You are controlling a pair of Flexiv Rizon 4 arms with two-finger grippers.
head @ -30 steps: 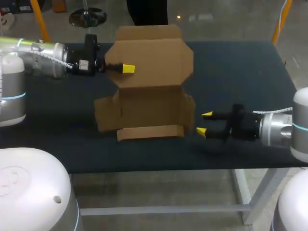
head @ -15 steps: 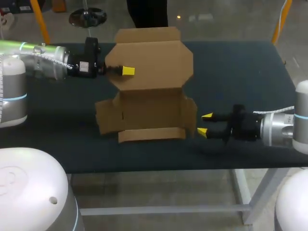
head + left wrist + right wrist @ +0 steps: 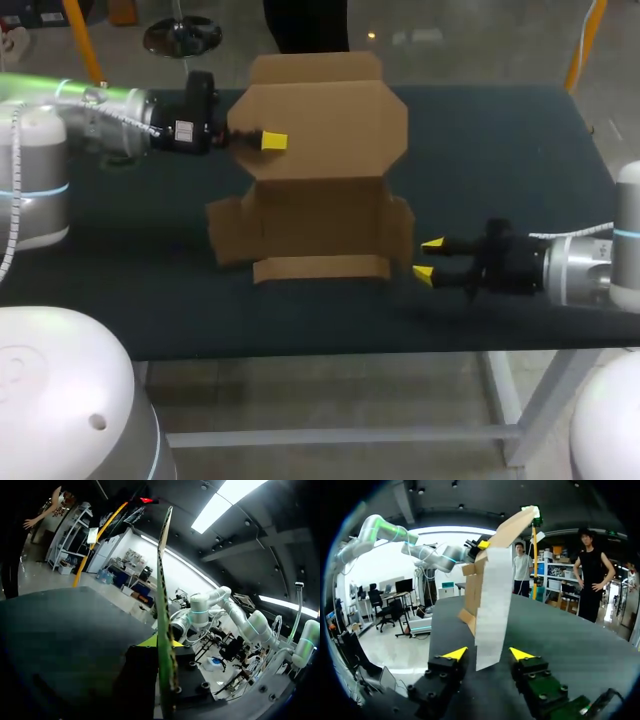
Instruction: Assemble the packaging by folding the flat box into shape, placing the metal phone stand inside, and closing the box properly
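Box [image 3: 322, 180] held up over table [image 3: 500, 150] by left jaws; right jaws beside.

Seen edge-on, a cardboard panel [image 3: 164, 580] rises as a thin, nearly upright strip straight up from the left gripper [image 3: 163, 641]. The yellow-tipped fingers [image 3: 148, 641] sit one on each side of the panel's lower part, both pressed against it, with a black finger body below them. The dark bench [image 3: 65, 630] spreads out flat beside the panel.
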